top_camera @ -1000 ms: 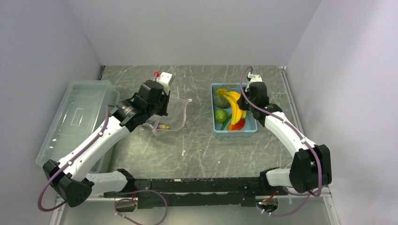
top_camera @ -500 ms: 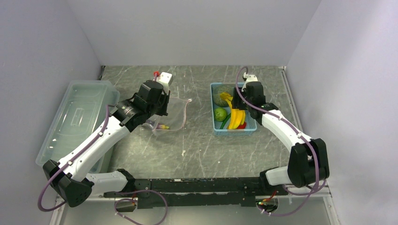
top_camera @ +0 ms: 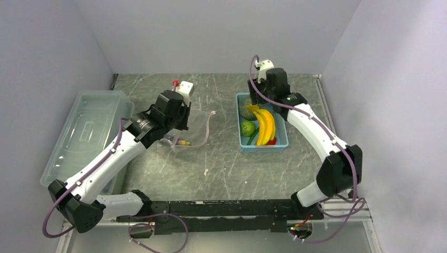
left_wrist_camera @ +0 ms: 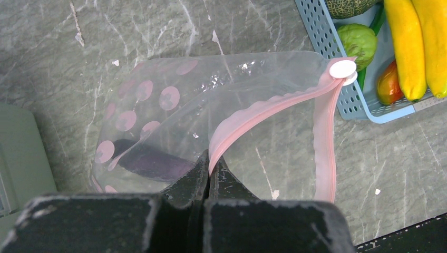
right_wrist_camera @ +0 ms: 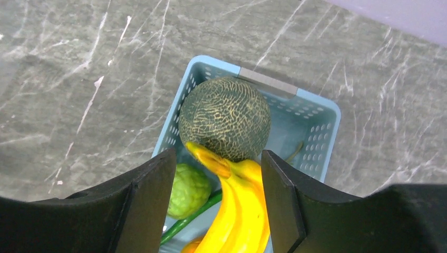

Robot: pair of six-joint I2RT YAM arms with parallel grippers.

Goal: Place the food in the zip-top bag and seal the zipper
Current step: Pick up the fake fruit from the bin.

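Observation:
My left gripper [left_wrist_camera: 210,158] is shut on the pink zipper [left_wrist_camera: 263,113] of the clear zip-top bag [left_wrist_camera: 221,95], holding its mouth up off the table. A purple eggplant [left_wrist_camera: 153,163] lies inside the bag. My right gripper [right_wrist_camera: 219,158] hangs open over the far end of the light-blue basket [right_wrist_camera: 311,121]. The yellow banana [right_wrist_camera: 237,211] shows between the fingers, which stand apart from it. A dark green netted fruit [right_wrist_camera: 225,117], a lime-green fruit [right_wrist_camera: 188,190] and a thin green vegetable [right_wrist_camera: 190,220] lie in the basket. The red-orange fruit [top_camera: 270,140] sits at its near end.
A large translucent bin [top_camera: 84,132] stands along the table's left edge, close to my left arm. The bag [top_camera: 196,126] lies a short way left of the basket [top_camera: 240,145]. A white slider [left_wrist_camera: 342,69] sits at the zipper's far end.
My right gripper has opened and moved from the basket's right side to above its far end. The banana has shifted and now lies in the basket. The left arm has not moved.

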